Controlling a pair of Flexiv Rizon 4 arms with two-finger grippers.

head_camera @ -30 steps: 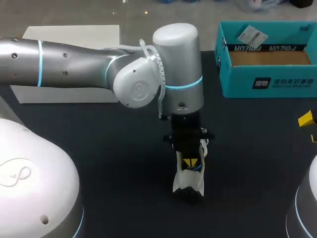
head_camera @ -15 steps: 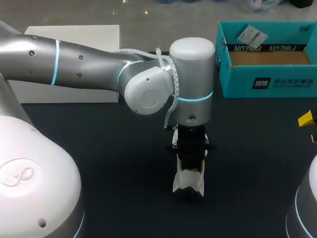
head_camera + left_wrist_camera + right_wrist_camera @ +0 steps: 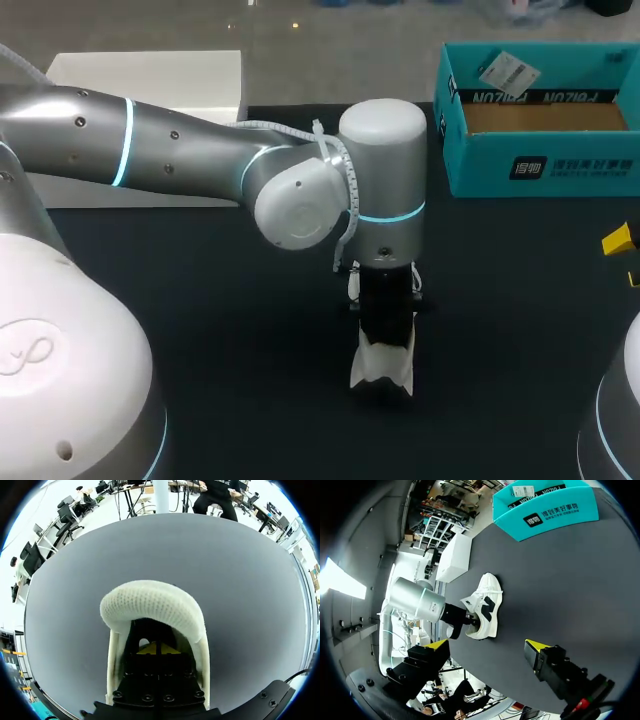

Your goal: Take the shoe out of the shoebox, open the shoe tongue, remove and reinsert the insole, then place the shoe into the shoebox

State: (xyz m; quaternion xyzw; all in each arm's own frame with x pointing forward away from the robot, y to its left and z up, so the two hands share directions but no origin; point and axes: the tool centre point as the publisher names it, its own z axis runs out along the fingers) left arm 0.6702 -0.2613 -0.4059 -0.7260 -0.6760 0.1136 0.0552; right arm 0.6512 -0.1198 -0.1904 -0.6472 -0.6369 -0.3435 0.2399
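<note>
The shoe (image 3: pixel 381 368) stands on the black table (image 3: pixel 200 300) near its middle, well apart from the teal shoebox (image 3: pixel 540 165) at the far right corner. From above, most of it is hidden under the left arm (image 3: pixel 380 180), whose thick silver wrist hangs straight over it. Only a crumpled white end shows below the black gripper body.

The left wrist view looks down into the shoe's opening. A padded band of white knit mesh (image 3: pixel 152 602) arches ahead of the left gripper (image 3: pixel 157 650), which is sunk in the dark interior between smooth white side walls. Its two yellow tips are drawn together with only a thin dark seam between them. Whether anything thin is pinched there cannot be told.

The right wrist view alone gives the shoe's profile (image 3: pixel 486 602): a white sneaker with black side panels and a thick pale sole, its toe toward the shoebox (image 3: pixel 555 510). The left arm (image 3: pixel 415 602) enters the shoe at the other end. The right gripper (image 3: pixel 486 645) hangs off to the side with its fingers spread wide, holding nothing. From above, only one yellow fingertip (image 3: pixel 619 240) and a sliver of the other show.

The shoebox is open-topped cardboard with a brown floor.
</note>
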